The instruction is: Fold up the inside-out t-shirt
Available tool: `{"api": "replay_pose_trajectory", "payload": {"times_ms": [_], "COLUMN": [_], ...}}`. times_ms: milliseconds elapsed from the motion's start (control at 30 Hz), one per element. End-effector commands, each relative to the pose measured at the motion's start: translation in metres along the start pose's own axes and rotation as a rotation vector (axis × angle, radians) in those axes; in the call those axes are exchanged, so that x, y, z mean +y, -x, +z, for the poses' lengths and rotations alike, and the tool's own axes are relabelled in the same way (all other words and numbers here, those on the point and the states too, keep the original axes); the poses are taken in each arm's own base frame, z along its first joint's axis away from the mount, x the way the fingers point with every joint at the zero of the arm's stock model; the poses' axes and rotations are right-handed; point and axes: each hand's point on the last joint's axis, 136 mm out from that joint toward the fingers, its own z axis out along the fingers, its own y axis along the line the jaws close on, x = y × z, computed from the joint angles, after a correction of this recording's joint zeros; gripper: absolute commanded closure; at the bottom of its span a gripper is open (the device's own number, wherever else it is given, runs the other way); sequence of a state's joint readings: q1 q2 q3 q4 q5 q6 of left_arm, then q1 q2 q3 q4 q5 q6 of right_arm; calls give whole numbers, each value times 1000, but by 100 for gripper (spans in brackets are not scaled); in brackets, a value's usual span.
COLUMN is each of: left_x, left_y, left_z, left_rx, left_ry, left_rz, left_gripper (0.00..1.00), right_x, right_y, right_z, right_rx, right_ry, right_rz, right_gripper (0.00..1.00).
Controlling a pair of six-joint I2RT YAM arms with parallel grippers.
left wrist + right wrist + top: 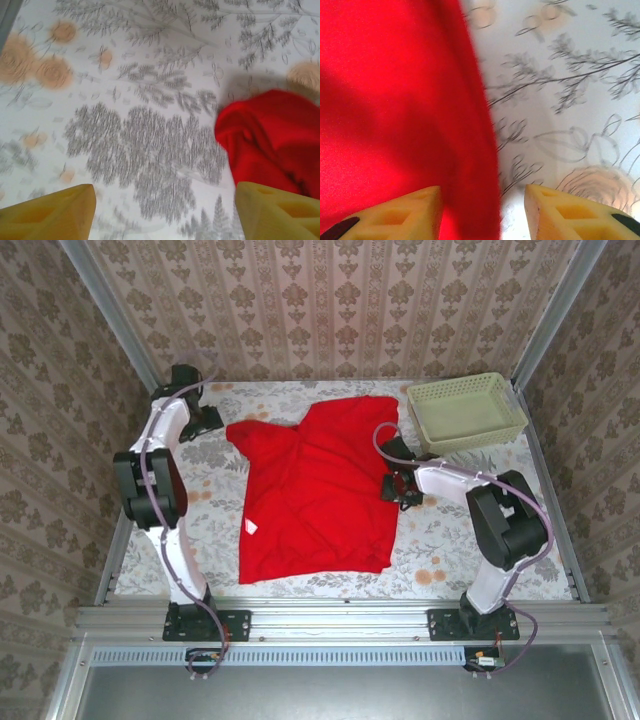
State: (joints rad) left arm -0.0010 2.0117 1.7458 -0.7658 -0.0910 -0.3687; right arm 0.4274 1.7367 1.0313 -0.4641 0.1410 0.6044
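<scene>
The inside-out t-shirt (pixel 315 490) is bright red and lies spread in the middle of the table, collar toward the far side. A white tag shows near its left edge. My left gripper (pixel 212 423) sits just left of the far-left sleeve (pixel 272 140). In the left wrist view it (pixel 165 192) is open over bare tablecloth, the sleeve beside its right finger. My right gripper (pixel 392 488) is at the shirt's right edge. The right wrist view has it (pixel 482 192) open, the shirt's edge (pixel 470 150) lying between the yellow fingers, with a gap to the right finger.
A pale green basket (pixel 465 412) stands at the far right corner. The floral tablecloth (pixel 450 550) covers the table. Patterned walls close in on three sides, with metal posts at the far corners.
</scene>
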Motion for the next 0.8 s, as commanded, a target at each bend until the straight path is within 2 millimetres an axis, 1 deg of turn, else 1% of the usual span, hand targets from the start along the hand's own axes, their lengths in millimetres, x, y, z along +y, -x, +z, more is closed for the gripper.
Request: {"api": "replay_pose_trajectory", "payload": {"times_ms": [0,100,200,233,300,367,433,467,533,600,700,767], "left_x": [-48,-87,-107,-111,-111,-107,-103,-101,-98,-91,-74,-59], "left_y": [-10,-29,-38,-38,-35,-29,-26,-24,-21,-16,-6,3], "left_z": [-65,-62,-42,-33,-13,4,20,28,40,50,59,60], "left_rx": [-111,-79,-39,-27,-7,-6,7,20,28,27,32,18], "left_ry": [-115,-206,-216,-222,-195,-163,-148,-143,-157,-162,-173,-155], "left_rz": [108,179,202,198,179,166,161,156,147,124,67,36], "left_gripper": [20,17,16,17,19,22,30,37,47,62,86,92], "right_x": [15,30,44,47,50,52,53,52,48,39,25,16], "right_y": [-4,-10,-14,-15,-17,-20,-25,-28,-34,-41,-49,-52], "right_z": [-25,-31,-30,-27,-20,-12,-3,1,10,19,26,27], "right_rx": [-27,-42,-28,-20,-4,17,39,54,80,101,114,112], "right_ry": [54,92,122,131,139,139,134,127,105,66,33,12], "right_rz": [-63,-101,-119,-118,-109,-107,-101,-96,-85,-61,-23,-12], "right_gripper": [51,50,49,49,49,49,49,49,49,49,49,49]}}
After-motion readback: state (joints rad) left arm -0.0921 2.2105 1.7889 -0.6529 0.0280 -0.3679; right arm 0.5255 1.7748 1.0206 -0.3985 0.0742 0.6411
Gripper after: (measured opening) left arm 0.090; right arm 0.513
